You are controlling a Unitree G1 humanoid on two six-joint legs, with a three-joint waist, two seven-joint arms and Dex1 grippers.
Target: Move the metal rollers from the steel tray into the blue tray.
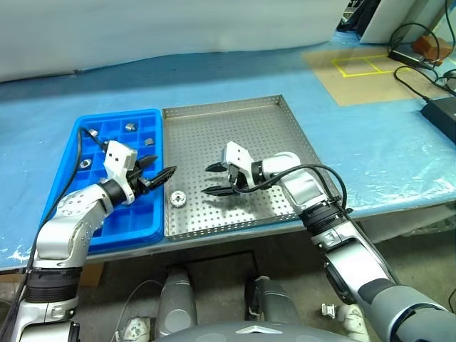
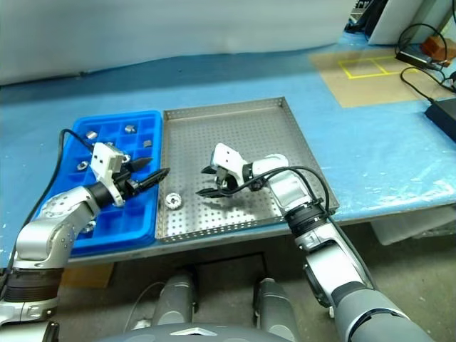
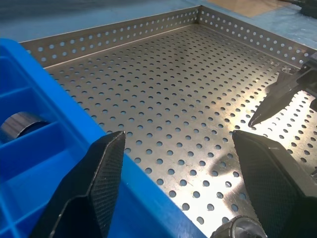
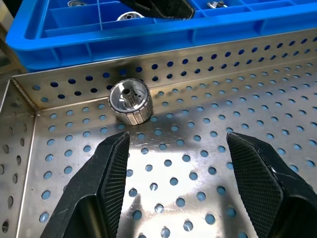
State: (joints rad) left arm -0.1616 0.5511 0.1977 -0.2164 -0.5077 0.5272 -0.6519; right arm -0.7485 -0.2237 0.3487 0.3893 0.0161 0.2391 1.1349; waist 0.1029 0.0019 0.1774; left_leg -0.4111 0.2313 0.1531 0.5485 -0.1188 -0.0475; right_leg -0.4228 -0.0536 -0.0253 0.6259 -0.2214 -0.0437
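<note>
Roller (image 4: 129, 102) (one, upright) sits in the steel tray (image 1: 235, 121) near the wall beside the blue tray (image 1: 64, 178), which holds several others. Right gripper (image 1: 215, 179) hovers near it, fingers spread, empty. Left gripper (image 1: 160, 169) over the blue tray's edge, likewise released.

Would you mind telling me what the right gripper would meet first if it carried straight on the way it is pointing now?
Most likely the lone metal roller on the steel tray: it lies just ahead of the open right gripper, slightly off centre. Behind it stand the tray's rim and the blue tray. Depth is uncertain.
</note>
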